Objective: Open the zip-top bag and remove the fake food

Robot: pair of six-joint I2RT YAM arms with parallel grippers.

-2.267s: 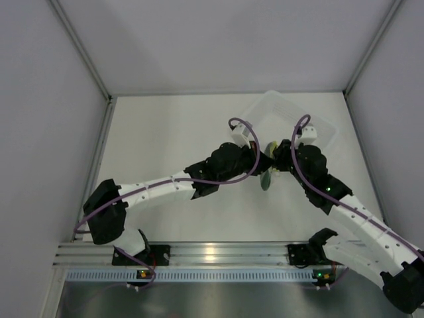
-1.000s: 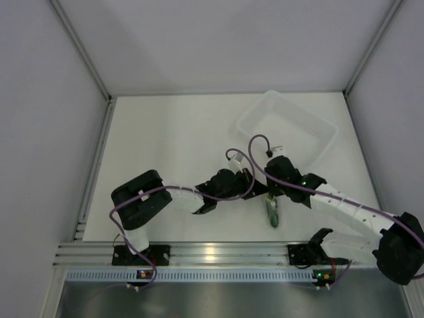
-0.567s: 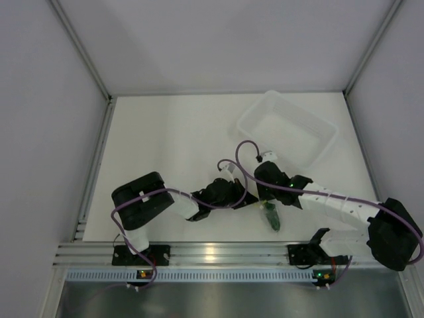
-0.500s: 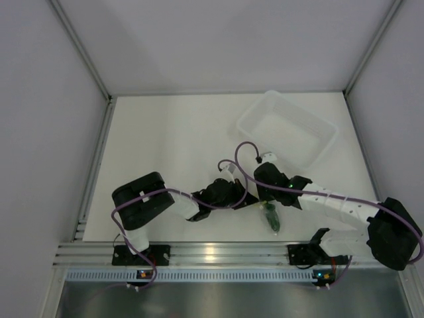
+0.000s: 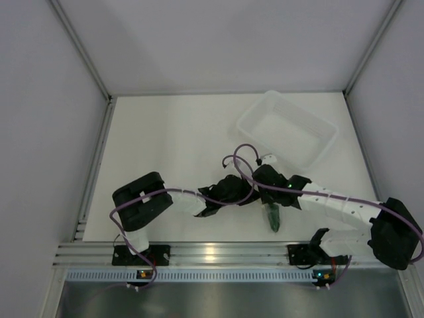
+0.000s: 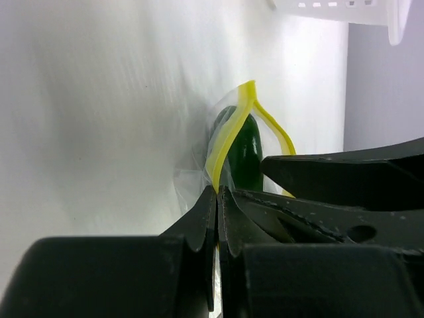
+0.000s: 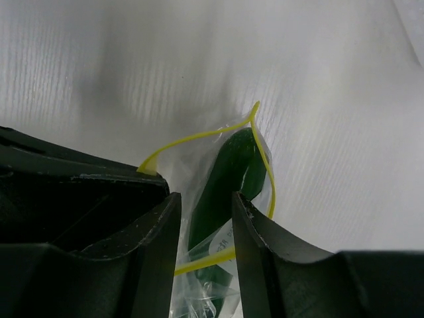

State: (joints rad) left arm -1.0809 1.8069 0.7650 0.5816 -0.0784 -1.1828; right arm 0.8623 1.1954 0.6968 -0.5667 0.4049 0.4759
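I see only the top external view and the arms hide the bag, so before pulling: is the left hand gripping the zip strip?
Observer: Yes, in its wrist view the left hand is shut on one side of the yellow zip strip.
Operator: Is the mouth open?
Observer: Yes, the strip's two sides bow apart into a loop at the mouth of the zip-top bag.
Operator: And the other arm?
Observer: The right hand has its fingers apart, with the strip's other side crossing the gap and the fake food beyond it.

walls (image 5: 218,40): plain pale grey (metal corner posts (image 5: 79,46)) | table (image 5: 165,146): matte white | near edge: aluminium rail (image 5: 212,252) | light: even
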